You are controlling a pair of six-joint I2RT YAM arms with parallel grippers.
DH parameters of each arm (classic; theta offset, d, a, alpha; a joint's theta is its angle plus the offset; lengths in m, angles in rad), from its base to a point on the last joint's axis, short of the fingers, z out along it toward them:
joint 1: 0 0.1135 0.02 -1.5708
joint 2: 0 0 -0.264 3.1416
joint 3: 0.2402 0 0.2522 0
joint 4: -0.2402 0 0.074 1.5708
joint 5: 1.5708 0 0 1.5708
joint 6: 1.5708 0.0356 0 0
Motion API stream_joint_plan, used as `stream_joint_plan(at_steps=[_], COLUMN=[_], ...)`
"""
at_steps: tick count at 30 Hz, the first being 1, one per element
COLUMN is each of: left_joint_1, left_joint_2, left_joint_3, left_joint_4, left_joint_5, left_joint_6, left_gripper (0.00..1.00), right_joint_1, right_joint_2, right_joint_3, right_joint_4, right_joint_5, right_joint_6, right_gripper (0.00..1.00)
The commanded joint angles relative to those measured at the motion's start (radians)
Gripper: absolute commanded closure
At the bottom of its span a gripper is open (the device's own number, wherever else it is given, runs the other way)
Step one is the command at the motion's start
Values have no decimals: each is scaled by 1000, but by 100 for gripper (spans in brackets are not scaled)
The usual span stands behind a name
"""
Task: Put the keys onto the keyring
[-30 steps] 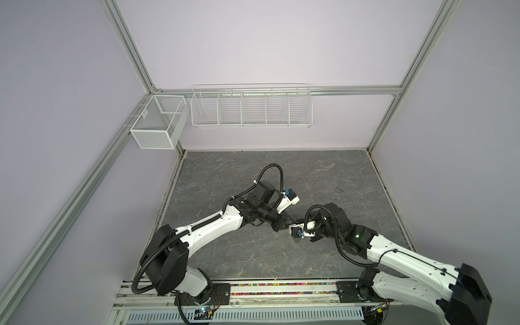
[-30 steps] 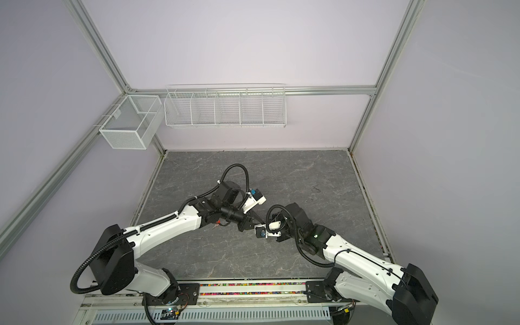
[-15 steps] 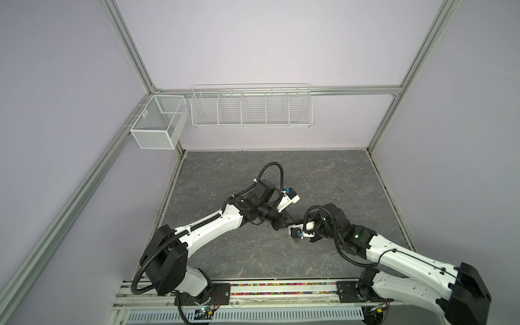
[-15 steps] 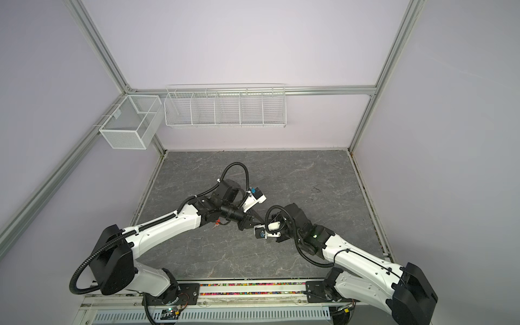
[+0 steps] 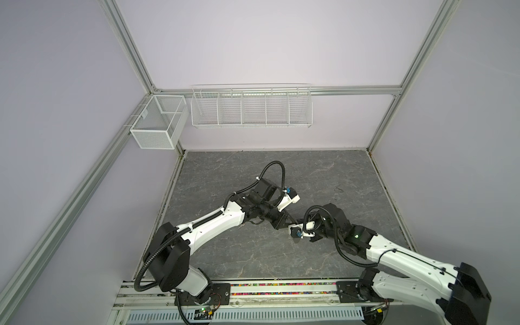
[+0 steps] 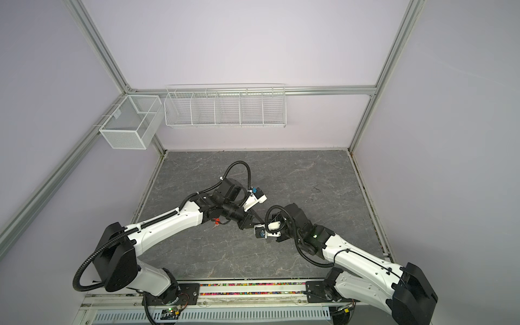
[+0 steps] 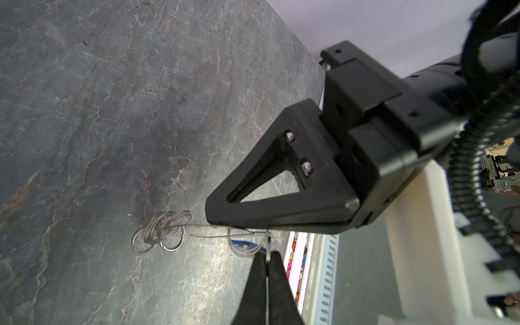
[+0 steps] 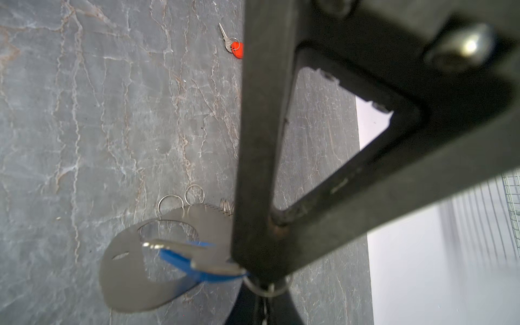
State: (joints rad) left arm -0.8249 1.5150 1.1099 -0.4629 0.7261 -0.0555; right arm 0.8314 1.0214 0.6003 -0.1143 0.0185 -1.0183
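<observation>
Mid-table, my left gripper and right gripper meet tip to tip, both shut. In the left wrist view my left gripper pinches a small silver ring at the blue tag. In the right wrist view my right gripper also pinches a small ring, just under the left gripper's tip. Whether it is the same ring I cannot tell. The blue-tagged key sticks out across the keyring, a flat grey plate held above the table. The orange-tagged key lies on the table, under the left forearm in a top view.
A white wire basket rack hangs on the back wall. A mesh box hangs on the left rail. The arms' base rail runs along the table's front edge. Several loose rings dangle from the keyring's edge.
</observation>
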Motion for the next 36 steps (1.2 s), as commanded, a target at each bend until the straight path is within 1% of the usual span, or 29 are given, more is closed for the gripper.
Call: stream_joint_plan(at_steps=[1,15,21,28,36], left_joint_1=[3,3,4,3,3], left_joint_2=[16,51,38,0,-33], left_joint_3=[36,78,84,80,71], left_joint_4=[-28,-70,-60,-72,-77], left_joint_5=[-19,-45,-59,-77,-63], left_joint_6=[-22,-67,-78,-85,-59], left_gripper=[100,100,100,100,100], right_joint_1=[7,18,22,21,22], right_joint_2=[-12,-9,7,39,52], right_joint_3=[-4,-9,-1,22,36], right_joint_4=[10,15,1,-21,-31], right_joint_5=[-8,21,23,68,54], right_joint_6=[-1,-17,-16,12,37], right_gripper=[93,93,93,92,93])
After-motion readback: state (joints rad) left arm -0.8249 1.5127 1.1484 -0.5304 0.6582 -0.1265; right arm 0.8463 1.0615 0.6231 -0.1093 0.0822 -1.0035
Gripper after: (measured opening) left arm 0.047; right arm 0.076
